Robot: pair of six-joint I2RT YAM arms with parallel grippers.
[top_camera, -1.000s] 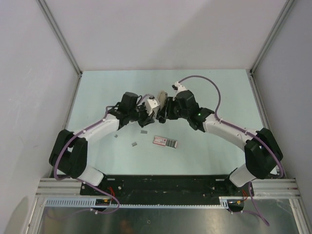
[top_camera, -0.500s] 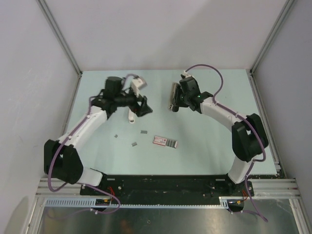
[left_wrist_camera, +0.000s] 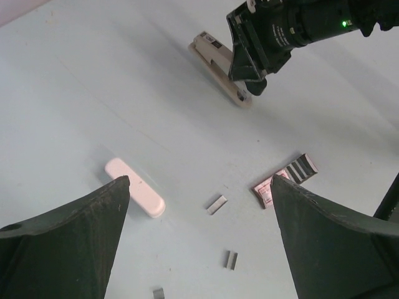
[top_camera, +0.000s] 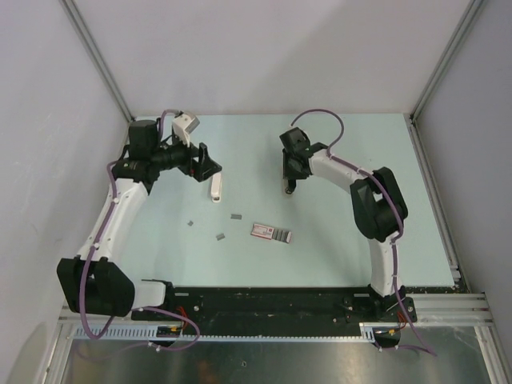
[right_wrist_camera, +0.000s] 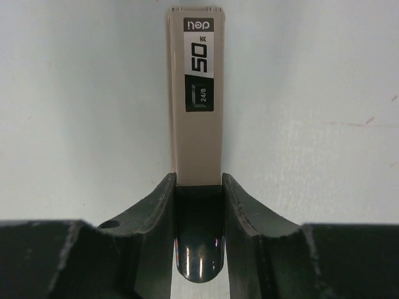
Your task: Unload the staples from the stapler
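1. Broadly, the worktop (top_camera: pixel 360 240) carries the loose pieces, and both arms reach over its far half, well apart.
2. Right tool (right_wrist_camera: pixel 198 187) is pinching the dark end of the tan stapler body (right_wrist_camera: pixel 197 112), label up. Cannot tell whether the body rests on the surface or hovers.
3. Left tool (top_camera: pixel 203 163) is spread and empty, near the white shell (left_wrist_camera: pixel 134 196), which lies flat.
4. Pink-and-grey packet (left_wrist_camera: pixel 285 180) lies nearer the bases.
5. Staples (left_wrist_camera: pixel 216 204): three short strips lie loose between shell and packet.
6. Judgement: mostly unloaded. Make sure the body is supported before opening the pinch. The channel interior is hidden, so check it for leftovers.
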